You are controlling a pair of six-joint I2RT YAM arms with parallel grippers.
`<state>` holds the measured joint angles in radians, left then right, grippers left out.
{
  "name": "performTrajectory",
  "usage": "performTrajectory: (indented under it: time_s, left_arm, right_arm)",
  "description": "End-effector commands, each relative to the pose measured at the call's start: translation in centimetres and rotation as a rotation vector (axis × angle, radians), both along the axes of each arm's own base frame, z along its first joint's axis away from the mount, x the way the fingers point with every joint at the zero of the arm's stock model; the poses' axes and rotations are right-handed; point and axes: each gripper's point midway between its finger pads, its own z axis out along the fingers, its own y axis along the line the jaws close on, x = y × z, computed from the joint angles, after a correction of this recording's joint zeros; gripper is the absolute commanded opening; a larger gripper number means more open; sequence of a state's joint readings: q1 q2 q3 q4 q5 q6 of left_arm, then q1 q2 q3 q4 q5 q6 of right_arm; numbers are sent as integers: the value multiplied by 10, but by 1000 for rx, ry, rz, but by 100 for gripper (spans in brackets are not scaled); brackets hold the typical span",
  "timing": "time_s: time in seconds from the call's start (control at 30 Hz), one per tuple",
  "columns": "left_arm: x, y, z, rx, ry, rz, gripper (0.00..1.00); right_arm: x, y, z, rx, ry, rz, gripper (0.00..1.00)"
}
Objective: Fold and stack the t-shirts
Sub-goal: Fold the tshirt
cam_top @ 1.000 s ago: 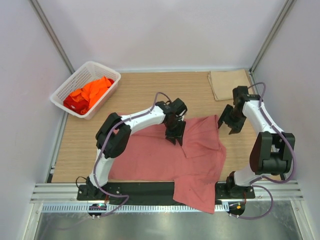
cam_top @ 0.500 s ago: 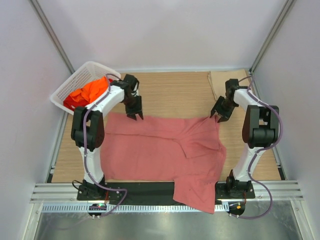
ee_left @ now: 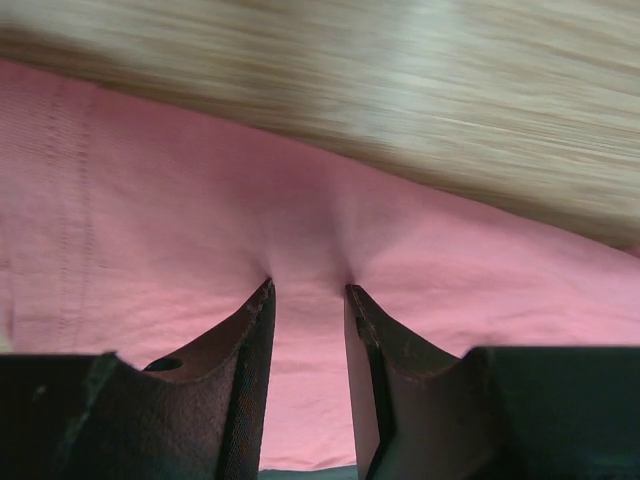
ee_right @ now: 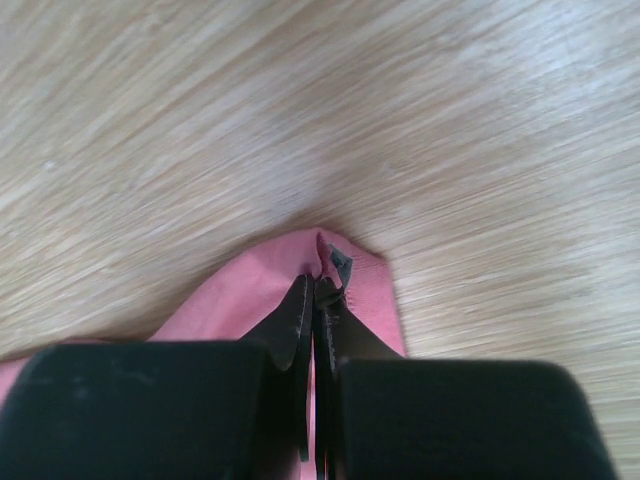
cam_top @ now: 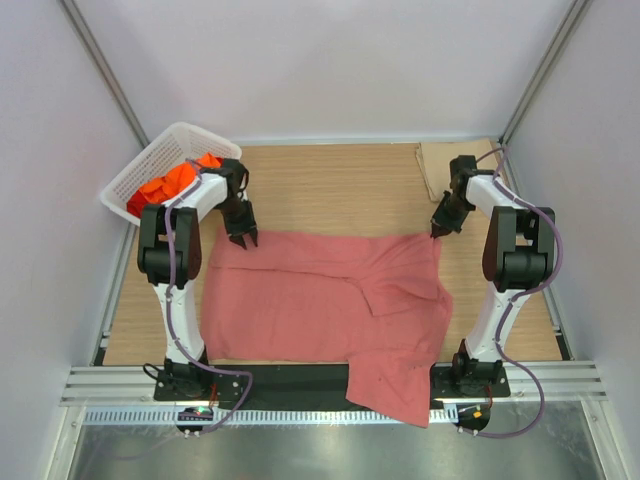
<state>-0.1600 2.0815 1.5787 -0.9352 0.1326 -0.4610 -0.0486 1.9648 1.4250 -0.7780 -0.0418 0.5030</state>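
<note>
A salmon-pink t-shirt (cam_top: 320, 300) lies spread on the wooden table, its near right part hanging over the front edge. My left gripper (cam_top: 245, 240) is at the shirt's far left corner. In the left wrist view the left gripper (ee_left: 308, 288) is open, tips pressed into the pink cloth (ee_left: 180, 220), which puckers between them. My right gripper (cam_top: 436, 232) is at the far right corner. In the right wrist view the right gripper (ee_right: 318, 285) is shut on that corner of the pink shirt (ee_right: 260, 275). Orange and red t-shirts (cam_top: 175, 180) lie in the basket.
A white lattice basket (cam_top: 132, 172) stands at the back left, close to my left arm. A flat tan folded piece (cam_top: 455, 165) lies at the back right corner, just behind my right gripper. Bare wood (cam_top: 340, 190) shows between the two grippers.
The left arm swung from the shirt's middle to its far left corner. The right gripper moved onto the far right corner and shut on it. The shirt's far edge now lies straighter.
</note>
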Motion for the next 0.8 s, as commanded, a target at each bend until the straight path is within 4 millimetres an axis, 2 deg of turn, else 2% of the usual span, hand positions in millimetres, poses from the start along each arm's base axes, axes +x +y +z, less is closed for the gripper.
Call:
performTrajectory:
  time_s: [0.0, 0.13, 0.23, 0.27, 0.3, 0.33, 0.4, 0.63, 0.67, 0.7, 0.73, 0.77]
  left_arm:
    - [0, 18, -7, 46, -2, 9, 35]
    - [-5, 35, -18, 102, 30, 39, 35]
    - [-7, 45, -27, 111, 54, 74, 34]
    - [-5, 47, -28, 112, 55, 88, 34]
    - [-6, 49, -30, 111, 62, 91, 34]
    - [-6, 52, -31, 110, 67, 102, 34]
    - [-5, 51, -32, 99, 71, 108, 34]
    - [-7, 50, -36, 85, 90, 115, 32]
    - [-6, 51, -36, 86, 85, 115, 33]
    - [-5, 53, -35, 89, 86, 121, 32]
    - [-1, 54, -33, 94, 77, 125, 32]
    - [1, 55, -31, 100, 71, 122, 33]
  right_arm:
    - [5, -18, 4, -93, -43, -9, 2]
    - [16, -25, 11, -133, -109, -16, 1]
    - [22, -40, 12, -213, -137, -30, 2]
    - [19, -44, 11, -237, -145, -26, 2]
    - [30, -48, 12, -265, -203, -30, 2]
    - [31, -58, 11, -313, -217, -46, 2]
    - [31, -61, 5, -327, -200, -71, 1]
    - [39, -29, -17, -256, -170, -20, 2]
    - [46, -26, -13, -247, -183, -11, 2]
    - [50, -10, -16, -239, -184, 29, 2]
    - [57, -4, -15, -233, -195, 47, 2]
    - [71, 2, -2, -233, -229, 60, 2]
